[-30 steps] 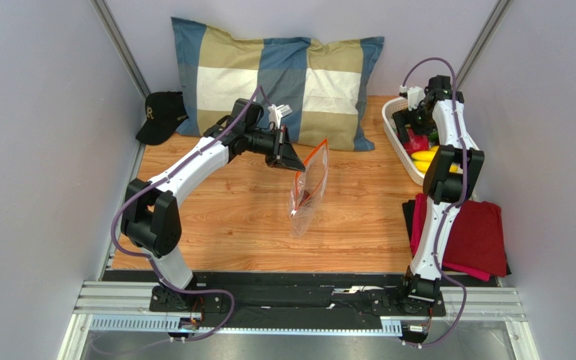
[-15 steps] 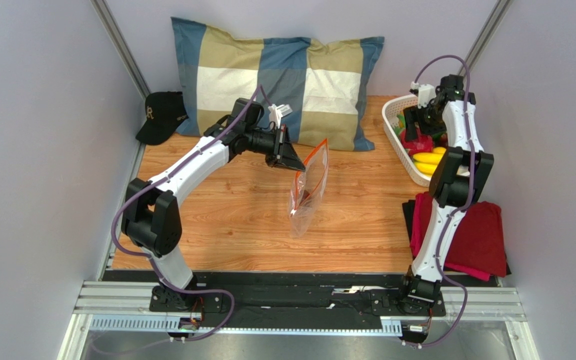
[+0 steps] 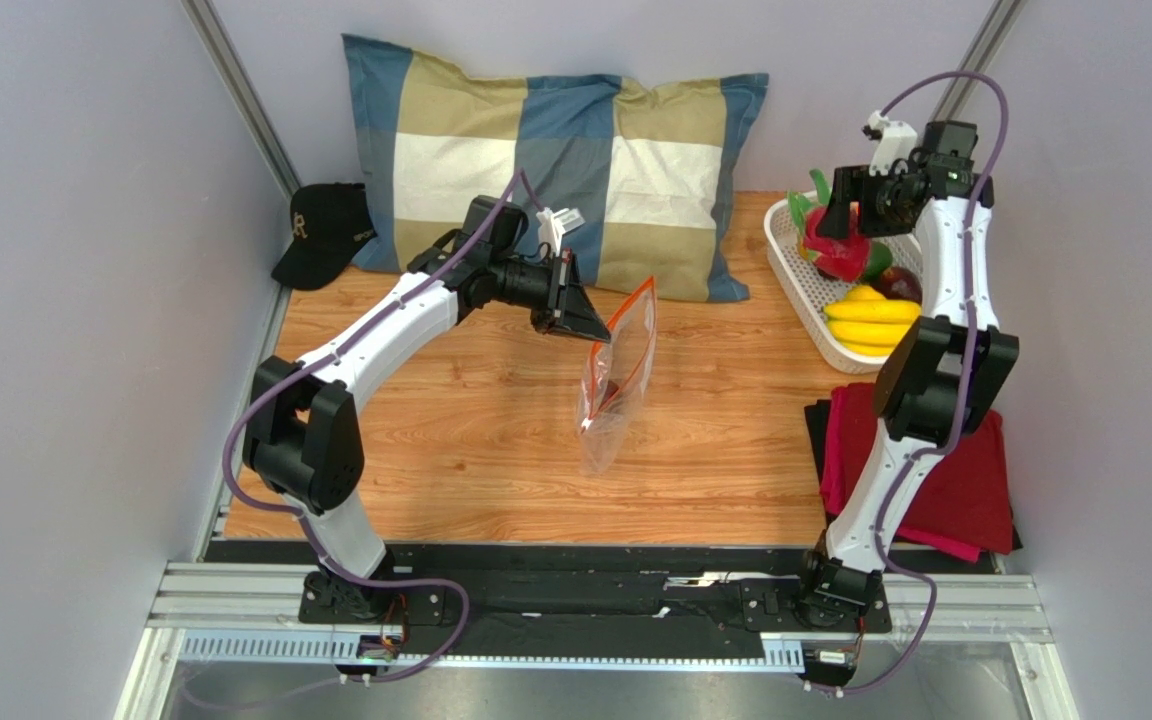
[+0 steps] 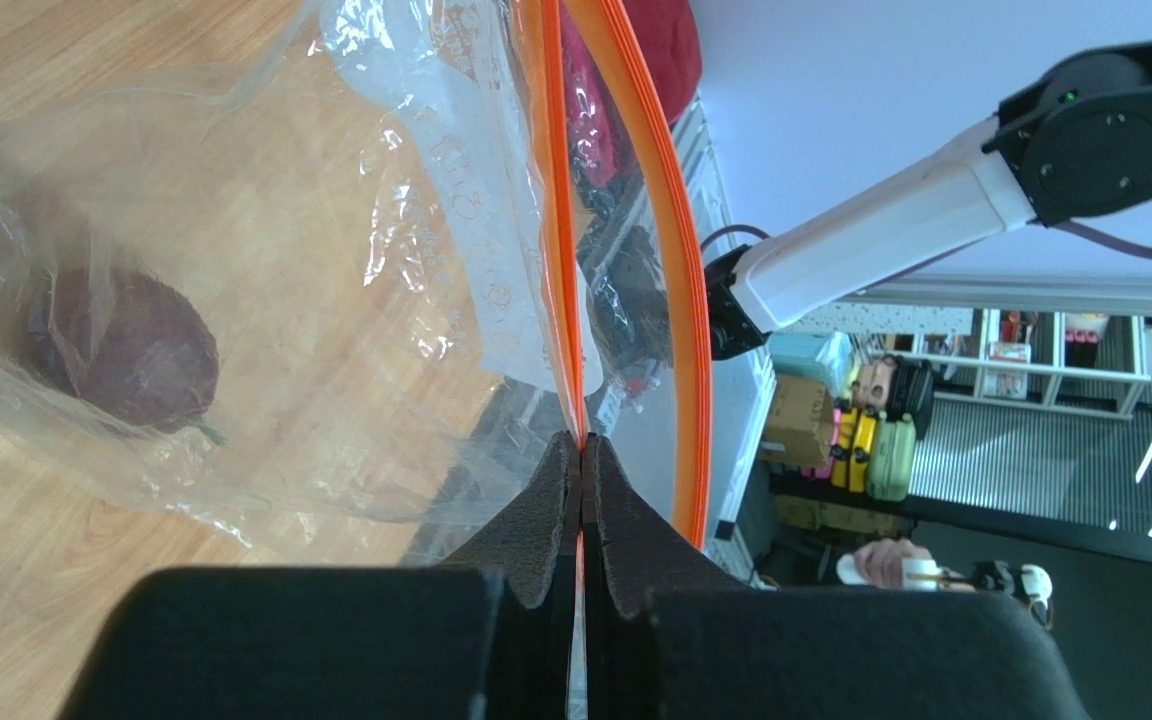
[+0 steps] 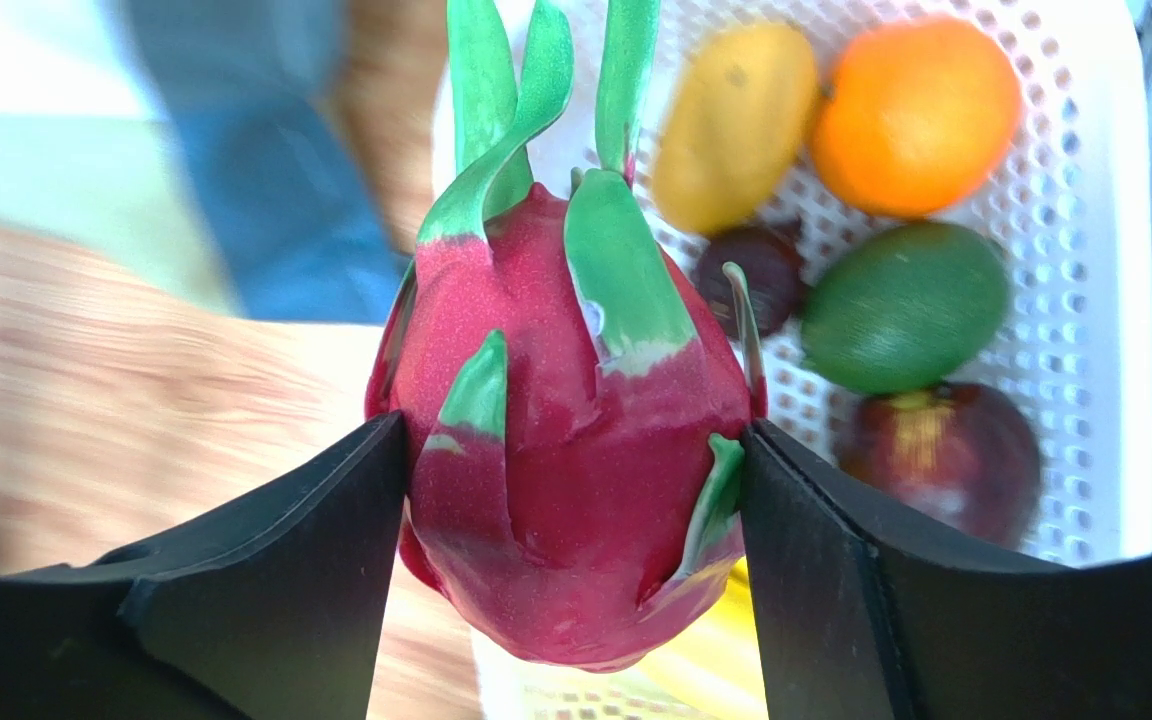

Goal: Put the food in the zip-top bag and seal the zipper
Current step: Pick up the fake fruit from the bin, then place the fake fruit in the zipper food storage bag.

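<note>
My left gripper (image 3: 591, 326) is shut on the orange-red zipper strip (image 4: 569, 285) of the clear zip-top bag (image 3: 615, 380) and holds it hanging above the table with its mouth open. A dark purple fruit (image 4: 129, 353) lies inside the bag. My right gripper (image 3: 842, 228) is shut on the magenta dragon fruit (image 5: 575, 435) and holds it above the white basket (image 3: 797, 285). In the basket lie a yellow banana bunch (image 3: 868, 320), an orange (image 5: 916, 113), a yellow piece (image 5: 732, 120), a green fruit (image 5: 905, 305) and dark purple pieces (image 5: 940, 455).
A checked pillow (image 3: 552, 158) leans on the back wall behind the bag. A black cap (image 3: 324, 228) lies at the back left. A red folded cloth (image 3: 943, 468) lies at the near right beside the right arm. Grey walls close both sides.
My right gripper has closed on the dragon fruit and lifted it up out of the basket, moving back and to the right. The left arm and bag have not moved.
</note>
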Robot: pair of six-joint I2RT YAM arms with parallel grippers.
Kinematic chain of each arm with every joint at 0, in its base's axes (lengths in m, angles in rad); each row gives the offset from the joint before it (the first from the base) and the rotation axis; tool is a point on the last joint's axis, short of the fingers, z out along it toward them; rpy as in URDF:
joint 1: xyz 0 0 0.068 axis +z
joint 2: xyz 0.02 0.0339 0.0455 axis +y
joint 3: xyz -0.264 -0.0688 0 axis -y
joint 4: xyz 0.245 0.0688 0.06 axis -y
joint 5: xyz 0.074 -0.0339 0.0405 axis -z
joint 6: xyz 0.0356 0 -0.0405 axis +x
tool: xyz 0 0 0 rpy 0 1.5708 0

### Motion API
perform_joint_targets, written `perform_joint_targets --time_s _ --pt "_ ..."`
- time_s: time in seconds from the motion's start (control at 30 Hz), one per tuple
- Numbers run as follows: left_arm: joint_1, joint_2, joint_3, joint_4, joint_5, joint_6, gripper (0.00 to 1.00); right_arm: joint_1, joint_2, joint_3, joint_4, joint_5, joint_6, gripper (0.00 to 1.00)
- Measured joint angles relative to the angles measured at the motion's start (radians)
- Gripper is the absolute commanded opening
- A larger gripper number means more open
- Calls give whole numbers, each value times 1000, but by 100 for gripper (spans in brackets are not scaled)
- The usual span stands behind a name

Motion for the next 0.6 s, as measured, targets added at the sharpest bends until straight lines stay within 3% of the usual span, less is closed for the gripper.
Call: perform_joint_targets --time_s 0.23,0.43,0.6 --pt "0 3 2 5 0 -9 0 0 -195 -133 143 -197 236 1" --pt "0 10 2 44 9 -50 0 54 -435 -407 450 -340 582 1" --pt "0 30 2 93 20 -100 0 200 -560 -599 756 -375 867 0"
